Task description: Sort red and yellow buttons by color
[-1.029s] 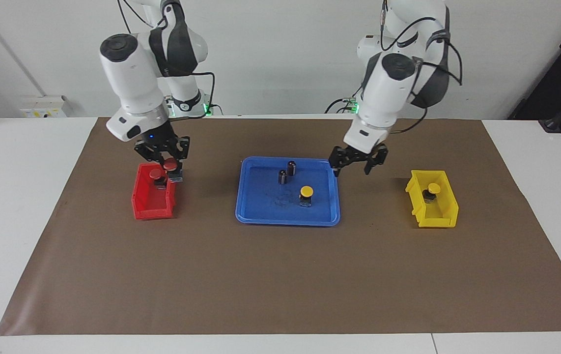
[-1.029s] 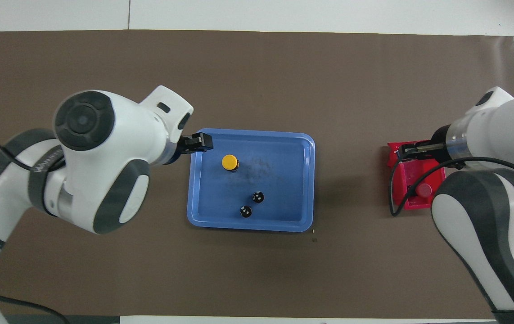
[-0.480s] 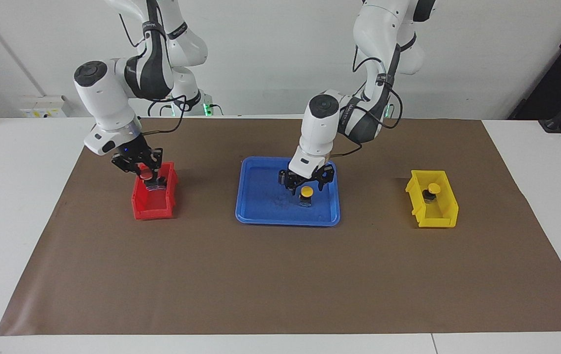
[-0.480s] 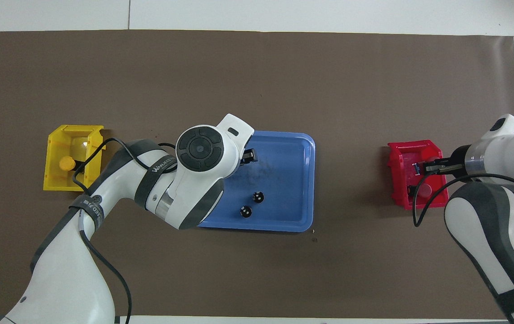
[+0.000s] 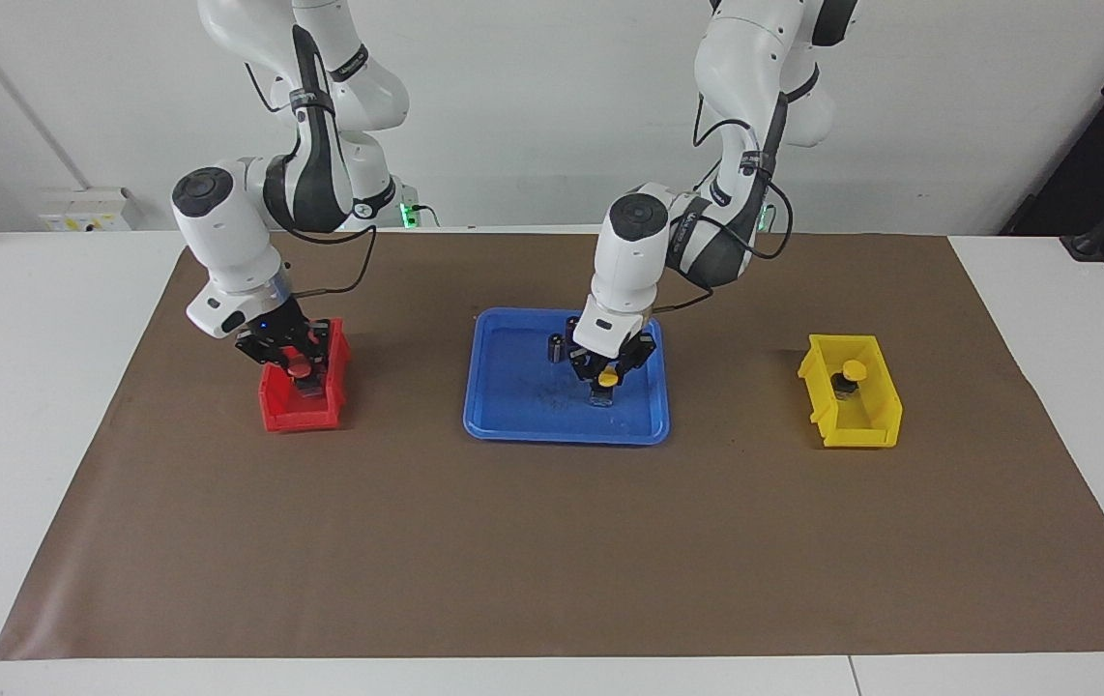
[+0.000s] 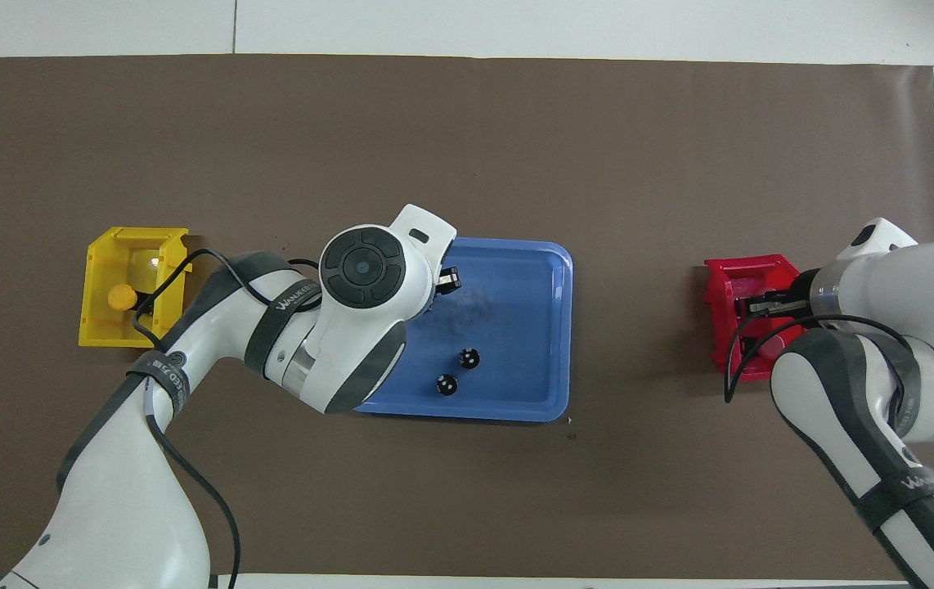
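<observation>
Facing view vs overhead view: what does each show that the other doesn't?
Facing view only: the left hand down at the yellow button in the blue tray, and the right hand with a red button at the red bin.

Overhead view only: little extra; the arms cover both of those buttons.

Both: the yellow bin with a yellow button in it, and two dark cylinders in the tray.

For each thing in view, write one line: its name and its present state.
Left gripper: down around the tray's yellow button.
Right gripper: in the red bin, at a red button.
Second yellow button: upright in the yellow bin.
Two cylinders: upright in the blue tray.
</observation>
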Controlling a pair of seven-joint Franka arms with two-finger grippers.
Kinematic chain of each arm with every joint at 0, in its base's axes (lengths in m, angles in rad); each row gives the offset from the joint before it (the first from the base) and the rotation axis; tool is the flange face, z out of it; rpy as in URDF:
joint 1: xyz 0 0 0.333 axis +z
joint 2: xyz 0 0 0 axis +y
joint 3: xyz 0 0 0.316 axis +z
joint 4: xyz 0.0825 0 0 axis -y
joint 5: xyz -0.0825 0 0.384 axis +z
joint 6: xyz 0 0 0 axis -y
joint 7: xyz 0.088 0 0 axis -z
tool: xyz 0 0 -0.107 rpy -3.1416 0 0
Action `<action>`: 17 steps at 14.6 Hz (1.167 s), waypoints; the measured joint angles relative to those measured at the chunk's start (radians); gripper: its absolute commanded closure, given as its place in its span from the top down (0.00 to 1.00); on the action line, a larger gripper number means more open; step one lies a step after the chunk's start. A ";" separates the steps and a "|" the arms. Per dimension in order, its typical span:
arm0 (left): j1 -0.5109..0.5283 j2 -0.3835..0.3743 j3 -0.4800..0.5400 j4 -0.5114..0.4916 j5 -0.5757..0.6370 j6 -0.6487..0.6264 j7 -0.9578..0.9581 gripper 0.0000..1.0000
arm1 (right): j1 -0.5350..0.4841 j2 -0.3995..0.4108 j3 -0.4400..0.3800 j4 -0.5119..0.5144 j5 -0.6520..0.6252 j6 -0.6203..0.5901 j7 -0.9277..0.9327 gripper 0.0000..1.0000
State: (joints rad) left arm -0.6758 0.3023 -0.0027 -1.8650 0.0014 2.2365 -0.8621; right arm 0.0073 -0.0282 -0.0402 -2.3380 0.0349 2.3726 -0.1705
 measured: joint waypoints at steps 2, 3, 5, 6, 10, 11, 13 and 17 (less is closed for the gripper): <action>0.009 -0.006 0.010 0.091 0.006 -0.109 0.027 0.01 | 0.000 0.004 0.000 -0.009 0.000 0.013 0.000 0.18; 0.029 -0.015 0.015 0.130 0.008 -0.167 0.074 0.01 | 0.000 0.005 0.000 -0.016 0.000 0.026 0.000 0.19; 0.110 -0.051 0.023 0.168 0.008 -0.258 0.225 0.01 | 0.000 0.006 0.000 -0.035 0.000 0.054 0.000 0.42; 0.172 -0.070 0.025 0.170 0.008 -0.282 0.310 0.01 | 0.000 0.006 0.000 -0.042 0.000 0.066 0.000 0.50; 0.431 -0.088 0.032 0.168 -0.002 -0.298 0.583 0.01 | 0.000 0.005 0.000 -0.039 0.000 0.067 -0.001 0.64; 0.477 -0.088 0.032 0.166 -0.003 -0.299 0.618 0.01 | 0.000 0.005 0.000 -0.027 0.000 0.052 -0.001 0.64; 0.540 -0.088 0.032 0.158 -0.004 -0.296 0.638 0.01 | 0.000 0.003 0.000 0.026 0.000 -0.026 -0.001 0.65; 0.610 -0.088 0.031 0.112 -0.005 -0.238 0.638 0.01 | 0.000 -0.026 0.000 0.195 0.000 -0.271 -0.001 0.95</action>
State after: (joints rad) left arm -0.0656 0.2147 0.0288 -1.7534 -0.0032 1.9986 -0.2242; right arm 0.0068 -0.0545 -0.0405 -2.1435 0.0349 2.1020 -0.1717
